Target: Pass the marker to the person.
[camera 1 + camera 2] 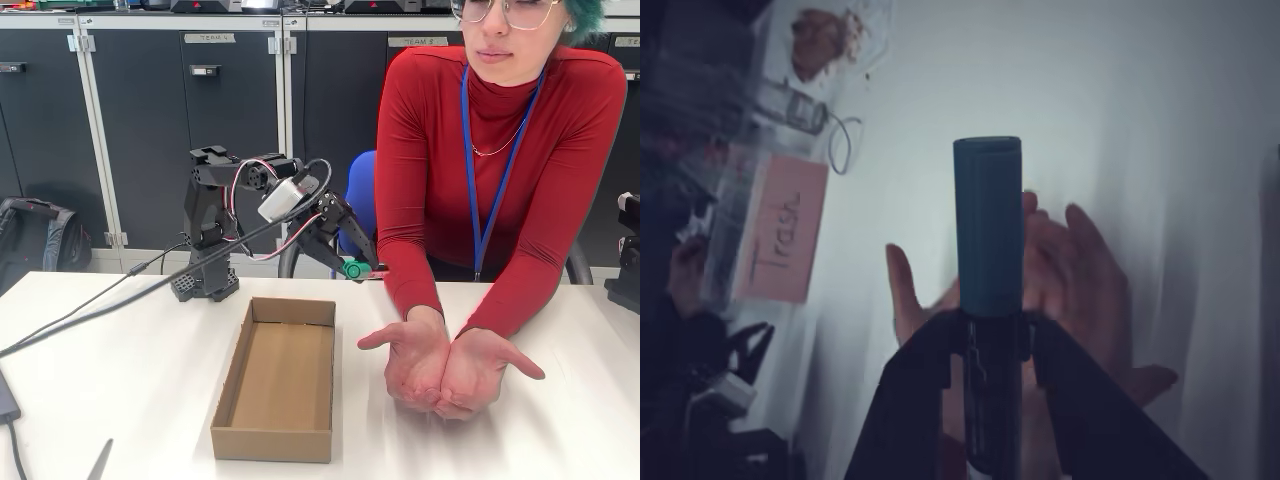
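While the tool (362, 266) grips the marker (987, 230) by the barrel, green cap end pointing forward, pickup looks done and handover is left. In the fixed view the marker is in the air behind the cardboard box (278, 377), short of the person's (500, 150) cupped hands (447, 367) on the bench (120, 400). Remaining: reach over the palms, then release.
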{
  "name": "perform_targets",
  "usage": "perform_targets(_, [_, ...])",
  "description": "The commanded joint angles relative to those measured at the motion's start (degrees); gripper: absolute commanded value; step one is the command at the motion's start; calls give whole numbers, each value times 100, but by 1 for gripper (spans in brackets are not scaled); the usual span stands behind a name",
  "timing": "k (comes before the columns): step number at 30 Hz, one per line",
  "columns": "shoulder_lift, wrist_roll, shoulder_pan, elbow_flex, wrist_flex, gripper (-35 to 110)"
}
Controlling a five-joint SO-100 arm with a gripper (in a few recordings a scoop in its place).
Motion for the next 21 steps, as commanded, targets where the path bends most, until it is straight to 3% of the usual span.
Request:
perform_targets(1, [70,-114,-703,-158,-123,-5])
perform_targets(21, [-114,-1397,-1283,826,-1951,-5])
